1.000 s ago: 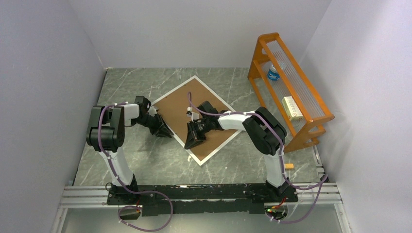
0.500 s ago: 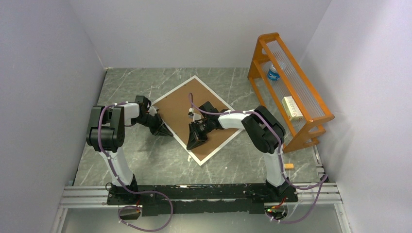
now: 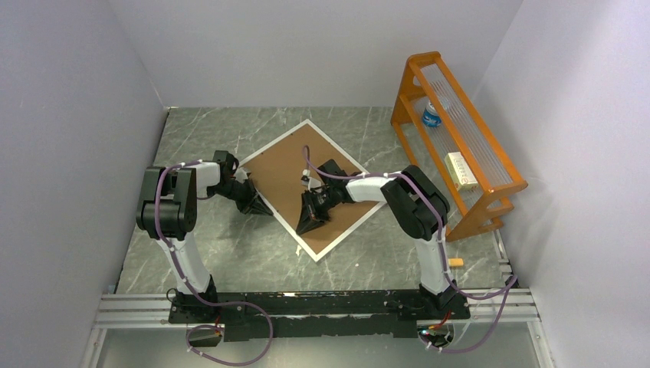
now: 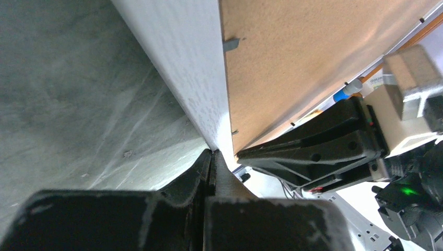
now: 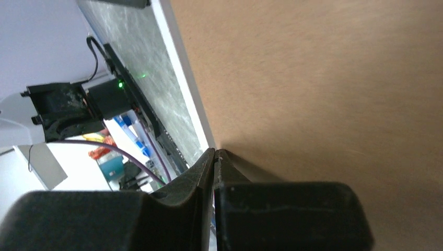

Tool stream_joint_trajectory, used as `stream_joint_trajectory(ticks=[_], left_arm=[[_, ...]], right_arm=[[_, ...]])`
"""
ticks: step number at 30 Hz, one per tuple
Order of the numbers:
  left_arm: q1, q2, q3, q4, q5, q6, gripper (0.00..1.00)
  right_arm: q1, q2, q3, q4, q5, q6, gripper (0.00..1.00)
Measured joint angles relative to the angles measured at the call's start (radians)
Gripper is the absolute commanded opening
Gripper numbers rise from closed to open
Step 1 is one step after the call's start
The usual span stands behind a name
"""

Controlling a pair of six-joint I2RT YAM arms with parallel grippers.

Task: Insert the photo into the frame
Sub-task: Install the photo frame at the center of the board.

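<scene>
The frame (image 3: 338, 146) lies flat on the table, turned like a diamond, its narrow white border around the brown backing board (image 3: 287, 165). The photo is not in view. My left gripper (image 3: 264, 211) is shut and empty, its tips at the outer side of the frame's lower-left border (image 4: 177, 63), as the left wrist view (image 4: 212, 151) shows. My right gripper (image 3: 304, 228) is shut and empty. Its tips rest on the backing board (image 5: 313, 78) just inside the border (image 5: 183, 83), as the right wrist view (image 5: 215, 150) shows.
An orange rack (image 3: 456, 138) stands at the right, holding a bottle (image 3: 431, 115) and a white box (image 3: 461, 170). A small tan object (image 3: 457, 262) lies near the right arm's base. Grey walls close in the table at left, back and right.
My right gripper has shifted slightly to the right over the backing board. The left arm and the frame have not visibly moved.
</scene>
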Motion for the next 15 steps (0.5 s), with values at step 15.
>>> stream_joint_trajectory(ticks=[15], left_arm=[[0.0, 0.006, 0.01, -0.016, -0.006, 0.007, 0.32]], right_arm=[[-0.017, -0.09, 0.009, -0.08, 0.251, -0.069, 0.23]])
